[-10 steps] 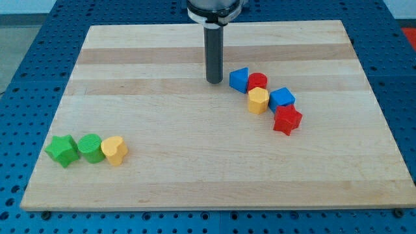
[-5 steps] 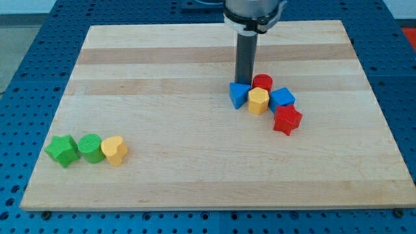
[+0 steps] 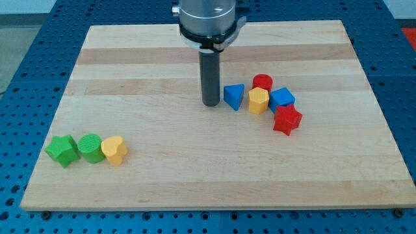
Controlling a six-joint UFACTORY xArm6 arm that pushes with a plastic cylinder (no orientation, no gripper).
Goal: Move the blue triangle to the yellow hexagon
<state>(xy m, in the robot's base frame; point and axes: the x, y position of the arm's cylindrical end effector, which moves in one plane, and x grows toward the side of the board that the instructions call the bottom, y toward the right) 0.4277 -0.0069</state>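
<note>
The blue triangle lies on the wooden board, just left of the yellow hexagon, with a narrow gap between them. My tip rests on the board just left of the blue triangle, close to its left edge; I cannot tell whether it touches. The dark rod rises from the tip toward the view's top.
A red cylinder sits above the yellow hexagon, a blue cube to its right, and a red star-like block below that. At the view's lower left stand a green star, a green cylinder and a yellow heart.
My tip moved from left of the cluster to above the blue triangle, then back to its left. The blue triangle shifted down and turned, now beside the yellow hexagon.
</note>
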